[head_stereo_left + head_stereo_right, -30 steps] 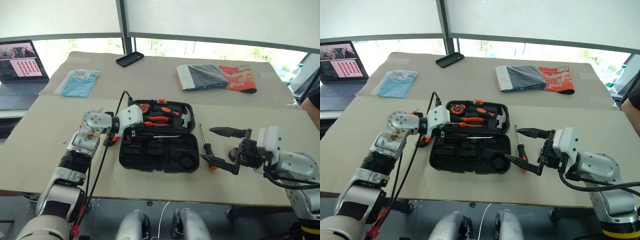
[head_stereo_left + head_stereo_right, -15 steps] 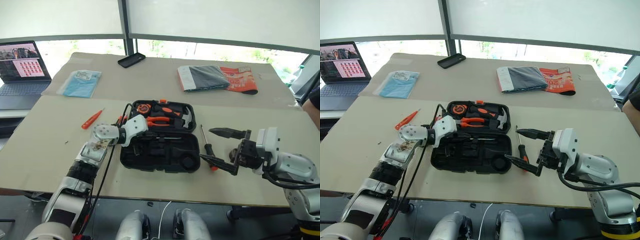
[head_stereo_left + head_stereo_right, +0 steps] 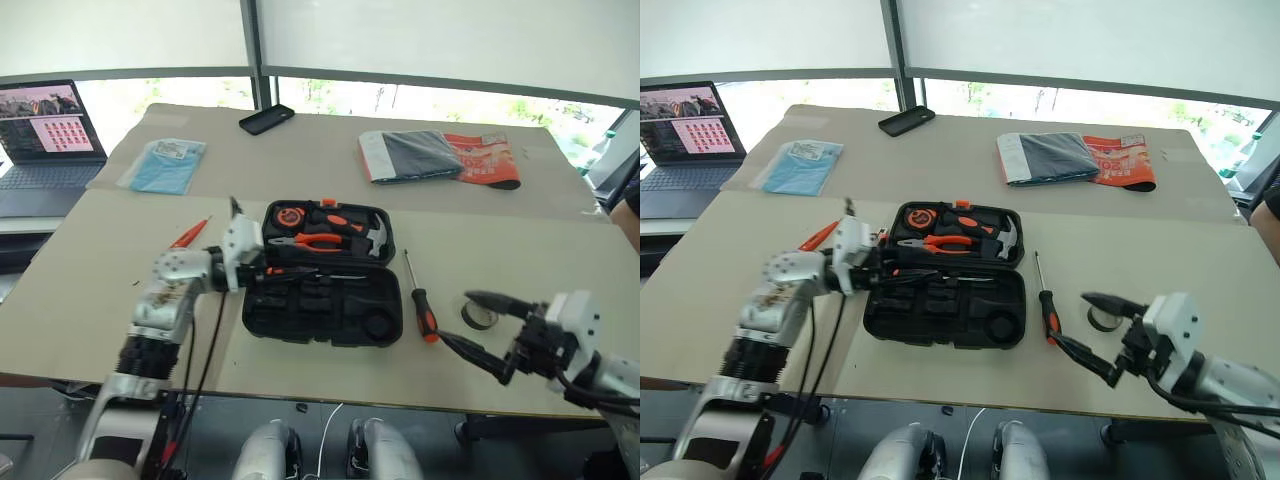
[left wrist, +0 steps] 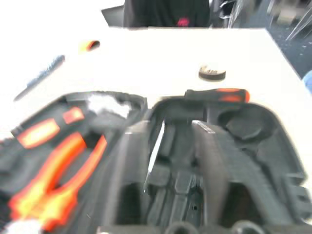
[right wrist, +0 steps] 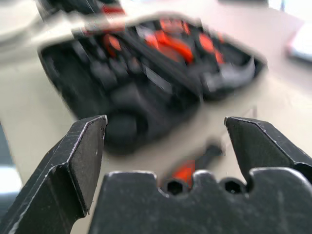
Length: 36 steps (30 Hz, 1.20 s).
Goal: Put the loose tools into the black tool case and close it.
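Note:
The black tool case (image 3: 330, 325) lies open at the table's middle, with pliers (image 3: 318, 240), a hammer and a tape measure in its lid. My left gripper (image 3: 290, 274) hovers over the case's left edge, pointing right. Its fingers (image 4: 129, 180) stand apart, open, over the recesses, where a thin metal shaft (image 4: 153, 151) lies. A slim orange screwdriver (image 3: 188, 234) rests on the table to the left of that arm. A black-and-orange screwdriver (image 3: 418, 300) lies just right of the case, and the small tape roll (image 3: 480, 316) lies beyond it. My right gripper (image 3: 455, 317) is open, low by the tape roll.
At the back of the table are a black phone (image 3: 266, 118), a blue packet (image 3: 165, 165) and a folded grey cloth on an orange magazine (image 3: 435, 155). A laptop (image 3: 45, 130) stands far left. A person's arm (image 3: 632, 200) shows at the right edge.
My right gripper has dropped back toward the table's near right, uncovering the tape roll. My left arm has drawn back, so the slim orange screwdriver now shows. The head camera has shifted slightly.

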{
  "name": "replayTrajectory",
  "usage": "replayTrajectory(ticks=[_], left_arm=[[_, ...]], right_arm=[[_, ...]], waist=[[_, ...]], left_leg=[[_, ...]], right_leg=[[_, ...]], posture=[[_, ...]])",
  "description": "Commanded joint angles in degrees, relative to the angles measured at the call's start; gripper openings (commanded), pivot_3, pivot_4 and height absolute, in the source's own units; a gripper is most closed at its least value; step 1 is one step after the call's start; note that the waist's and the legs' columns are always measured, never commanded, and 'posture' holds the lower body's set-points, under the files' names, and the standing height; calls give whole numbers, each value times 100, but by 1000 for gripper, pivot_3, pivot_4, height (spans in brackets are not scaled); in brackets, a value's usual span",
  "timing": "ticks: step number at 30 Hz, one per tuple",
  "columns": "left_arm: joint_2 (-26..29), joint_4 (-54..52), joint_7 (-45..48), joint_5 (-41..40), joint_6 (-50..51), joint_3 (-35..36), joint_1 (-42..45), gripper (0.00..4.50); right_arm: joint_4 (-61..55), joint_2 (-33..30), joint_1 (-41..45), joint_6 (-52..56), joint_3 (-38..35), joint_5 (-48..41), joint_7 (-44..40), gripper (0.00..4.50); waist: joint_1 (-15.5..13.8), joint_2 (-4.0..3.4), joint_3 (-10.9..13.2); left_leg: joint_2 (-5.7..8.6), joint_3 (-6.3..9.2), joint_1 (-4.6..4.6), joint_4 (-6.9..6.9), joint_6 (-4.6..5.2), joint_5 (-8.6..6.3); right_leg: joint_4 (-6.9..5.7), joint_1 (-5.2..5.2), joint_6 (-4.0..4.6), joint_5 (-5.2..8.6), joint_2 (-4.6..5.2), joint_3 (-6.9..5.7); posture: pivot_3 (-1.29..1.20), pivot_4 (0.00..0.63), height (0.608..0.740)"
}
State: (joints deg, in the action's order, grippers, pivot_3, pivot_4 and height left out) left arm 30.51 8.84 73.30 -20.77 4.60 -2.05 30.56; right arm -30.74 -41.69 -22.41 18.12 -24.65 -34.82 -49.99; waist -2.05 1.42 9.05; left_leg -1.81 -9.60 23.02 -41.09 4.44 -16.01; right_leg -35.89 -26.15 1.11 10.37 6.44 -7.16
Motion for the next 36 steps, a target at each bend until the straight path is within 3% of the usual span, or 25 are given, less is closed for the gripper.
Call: replayTrajectory(ticks=[1,4,8,11,16,20,22,24,31,36], left_arm=[[480,-407,593,-511,81,347,-635,3346],[993,-311,850,-432,-447,704,-1126,4484],[1266,-421,862,-740,-315,1109,-1627,4484],[1417,-516,1110,-954,-204,1226,-1912,4484],[1053,-1262,621,-1167,86,1015,-1838,4484],[832,-1712,219,-1157,104,1002,-1713,4484],[806,-1908,65,-1204,192,999,-1723,4484],[815,-2030,-7,-1231,260,990,-1779,4484],[861,-2220,-3,-1331,440,960,-2077,4484],[871,-2332,109,-1467,518,905,-2232,4500]], right_arm=[[-221,408,-957,-92,-695,304,306,4500],[4,788,-1639,-524,-1091,531,235,4500],[138,924,-1958,-631,-1276,537,138,4500],[-191,739,-1808,-111,-1153,113,163,4500],[-820,-175,-273,1765,-332,-215,1282,4500],[-938,-451,1231,3412,495,-631,2227,4500],[-860,-429,1714,4041,870,-645,2566,4500],[-729,-232,2135,4471,1187,-651,2861,4500],[-284,201,2975,5199,1876,-229,3519,4500],[-209,899,3191,5757,1605,69,4282,3041]], waist=[[11,-10,-6],[26,-20,-7],[41,-32,-3],[101,-56,-9],[160,-60,-5],[139,-56,-5],[108,-56,-4],[96,-55,-4],[137,-55,-4],[134,-55,-5]], left_leg=[[0,-2,-8,5,2,-3],[-8,-2,-11,20,12,-29],[-13,6,-14,23,-32,-52],[-12,4,-19,23,-36,-58],[-12,4,-22,27,-39,-57],[-7,6,-15,28,-46,-51],[-8,13,-12,33,-77,-12],[-9,17,-6,38,-49,5],[-1,7,3,32,-29,-6],[-2,10,3,28,-38,-5]], right_leg=[[1,4,-1,1,0,4],[4,-6,4,7,3,10],[10,-6,27,21,5,9],[13,-2,39,29,9,17],[11,-1,40,29,6,20],[9,-6,28,18,1,24],[7,-9,23,13,-10,18],[8,-10,35,20,-22,8],[13,-10,14,19,-30,9],[11,-10,10,16,-28,10]], posture=[[0,150,740],[0,150,740],[0,150,740],[0,150,740],[0,150,740],[0,150,740],[0,150,740],[0,150,740],[0,150,740],[0,150,740]])
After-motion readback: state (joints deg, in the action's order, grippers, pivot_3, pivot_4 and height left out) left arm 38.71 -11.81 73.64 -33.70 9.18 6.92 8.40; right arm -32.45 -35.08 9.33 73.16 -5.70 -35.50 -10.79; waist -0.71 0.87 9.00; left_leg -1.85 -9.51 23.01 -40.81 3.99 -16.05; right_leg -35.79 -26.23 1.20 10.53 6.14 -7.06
